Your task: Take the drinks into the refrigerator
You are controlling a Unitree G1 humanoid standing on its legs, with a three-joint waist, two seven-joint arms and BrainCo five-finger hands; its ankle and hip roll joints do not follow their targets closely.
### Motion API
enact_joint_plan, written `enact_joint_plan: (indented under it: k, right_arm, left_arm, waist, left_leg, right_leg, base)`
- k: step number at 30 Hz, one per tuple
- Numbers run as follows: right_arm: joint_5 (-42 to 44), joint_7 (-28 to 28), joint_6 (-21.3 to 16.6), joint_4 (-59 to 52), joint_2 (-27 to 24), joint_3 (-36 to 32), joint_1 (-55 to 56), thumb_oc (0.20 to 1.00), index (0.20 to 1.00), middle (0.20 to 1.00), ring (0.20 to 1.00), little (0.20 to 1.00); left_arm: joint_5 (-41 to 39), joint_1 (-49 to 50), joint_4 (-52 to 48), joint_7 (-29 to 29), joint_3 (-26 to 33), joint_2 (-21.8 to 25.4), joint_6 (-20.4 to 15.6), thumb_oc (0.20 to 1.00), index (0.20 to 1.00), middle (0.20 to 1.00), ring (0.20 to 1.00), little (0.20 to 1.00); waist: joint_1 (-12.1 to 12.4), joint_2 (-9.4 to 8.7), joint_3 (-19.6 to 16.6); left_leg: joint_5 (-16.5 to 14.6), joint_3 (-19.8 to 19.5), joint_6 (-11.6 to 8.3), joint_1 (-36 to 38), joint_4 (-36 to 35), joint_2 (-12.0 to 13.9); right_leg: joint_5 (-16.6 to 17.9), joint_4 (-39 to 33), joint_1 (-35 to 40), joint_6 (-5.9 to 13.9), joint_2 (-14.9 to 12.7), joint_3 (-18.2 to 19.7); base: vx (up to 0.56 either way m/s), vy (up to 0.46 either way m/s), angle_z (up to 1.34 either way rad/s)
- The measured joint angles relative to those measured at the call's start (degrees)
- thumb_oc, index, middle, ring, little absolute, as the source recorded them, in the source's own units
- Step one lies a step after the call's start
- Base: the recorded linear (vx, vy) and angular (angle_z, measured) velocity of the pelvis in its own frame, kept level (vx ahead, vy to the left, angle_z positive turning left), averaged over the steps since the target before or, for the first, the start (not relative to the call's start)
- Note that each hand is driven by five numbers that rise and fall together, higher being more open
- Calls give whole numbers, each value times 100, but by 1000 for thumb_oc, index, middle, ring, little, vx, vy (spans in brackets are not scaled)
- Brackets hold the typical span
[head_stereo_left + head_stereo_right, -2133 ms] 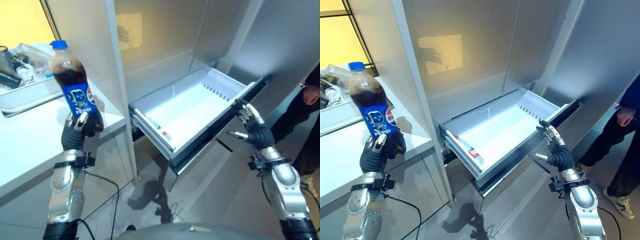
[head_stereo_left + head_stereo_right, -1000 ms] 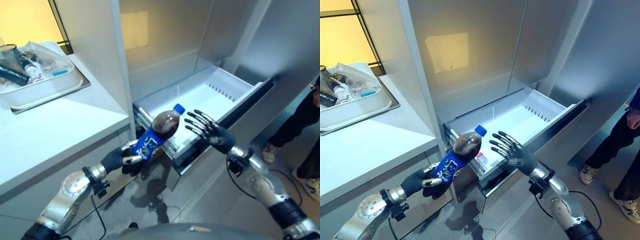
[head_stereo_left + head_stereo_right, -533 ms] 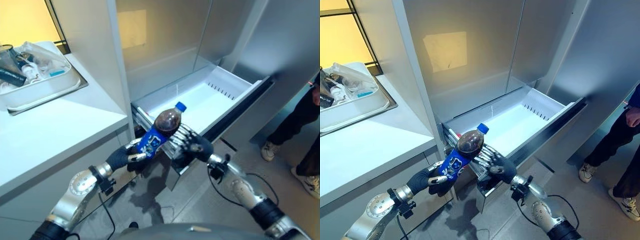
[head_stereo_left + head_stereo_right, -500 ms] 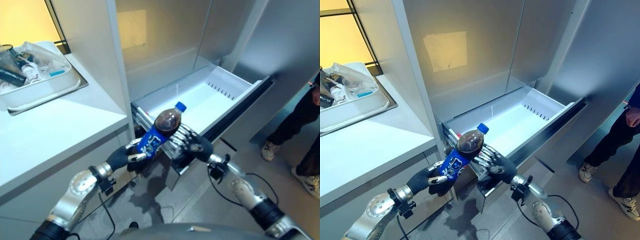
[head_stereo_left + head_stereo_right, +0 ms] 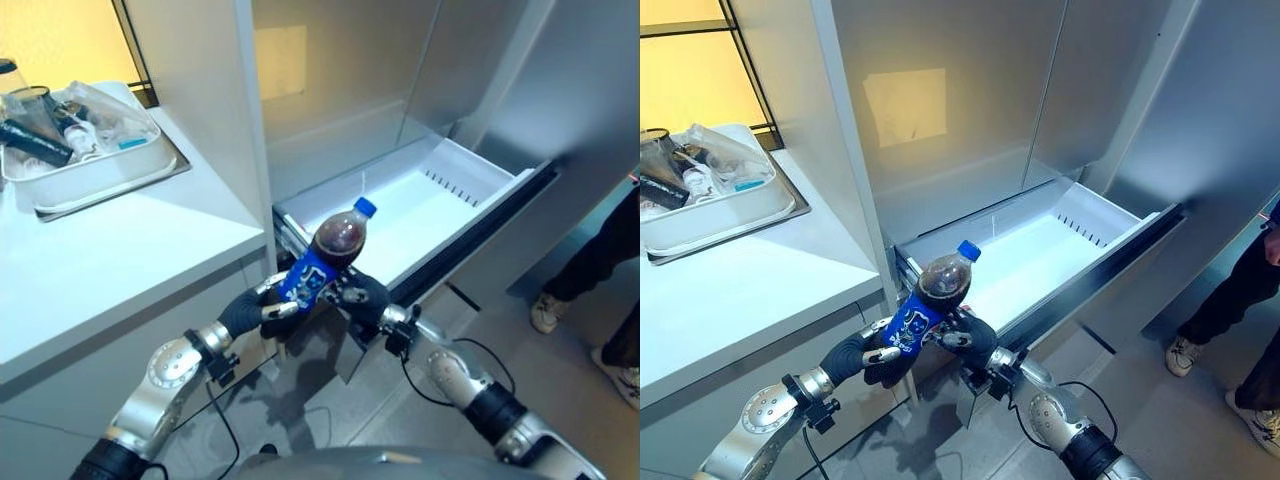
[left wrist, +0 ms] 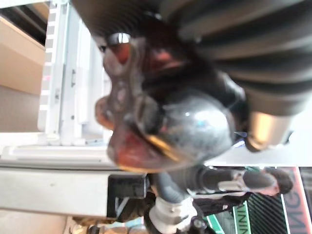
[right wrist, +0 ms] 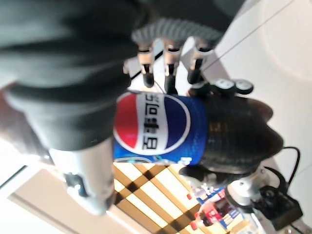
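1. A bottle [image 5: 933, 302], tilted, is held in front of the near left corner of the open refrigerator drawer [image 5: 1060, 243].
2. Left hand [image 5: 862, 357] grips it left of the drawer; right hand [image 5: 972, 335] meets it just beside.
3. A tray [image 5: 725, 214] sits on the table [image 5: 750, 285], well left of the drawer.

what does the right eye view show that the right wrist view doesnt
Right eye view alone: the open white fridge drawer, the white counter with a tray of clutter, and a person's leg and shoe.

Right wrist view alone: the bottle's blue label up close, with the right hand against it.

Shared: the cola bottle and the left hand curled round its lower part.
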Motion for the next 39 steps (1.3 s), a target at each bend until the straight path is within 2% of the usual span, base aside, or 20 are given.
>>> enact_joint_plan:
  k: [9,11,17,33,34,35,39]
  right_arm:
    - [24,-229,-18,199,131,223,-326,1000,1000,1000,1000,1000]
    - [24,-270,-19,221,174,231,-393,1000,1000,1000,1000,1000]
    - [244,-462,-263,238,388,217,-735,1000,1000,1000,1000,1000]
    - [471,-645,-460,257,467,210,-1166,1000,1000,1000,1000,1000]
    - [491,-647,-469,257,473,211,-1166,859,859,859,859,859]
    - [569,-646,-470,257,476,214,-1166,200,200,200,200,200]
    - [695,-639,-471,256,502,226,-1165,200,200,200,200,200]
  left_arm:
    - [-3,-21,2,159,-2,-18,-1,200,200,200,200,200]
    - [-4,-31,2,176,-4,-20,-1,200,200,200,200,200]
    - [-13,-84,3,166,-84,-24,-9,200,200,200,200,200]
    - [-285,-179,2,178,-111,-22,-119,200,200,200,200,200]
    - [-287,-191,2,179,-134,-23,-119,200,200,200,200,200]
    - [-286,-197,3,181,-145,-23,-119,200,200,200,200,200]
    - [-286,-212,37,248,-144,-22,-119,200,200,200,200,200]
  waist:
    - [29,2,0]
    - [101,5,2]
    - [164,12,3]
    - [201,58,0]
    - [207,58,0]
    - [212,58,0]
    - [209,58,-1]
  left_leg:
    - [2,-5,1,2,0,-3]
    - [2,2,1,0,0,-2]
    - [2,3,1,3,1,-4]
    - [2,21,1,11,1,-5]
    - [2,21,1,11,1,-3]
    - [2,21,1,11,1,-6]
    - [2,21,1,13,1,-11]
  right_leg:
    - [1,0,4,-1,-2,-5]
    - [1,0,-5,-2,-2,2]
    - [2,1,-1,-2,-2,3]
    - [5,1,-1,-6,0,22]
    - [5,1,-1,-6,0,22]
    - [5,2,-1,-6,0,22]
    - [5,2,1,-7,1,22]
  base:
    - [0,0,0]
    - [0,0,0]
    - [0,0,0]
    - [0,0,0]
    - [0,0,0]
    - [0,0,0]
    - [0,0,0]
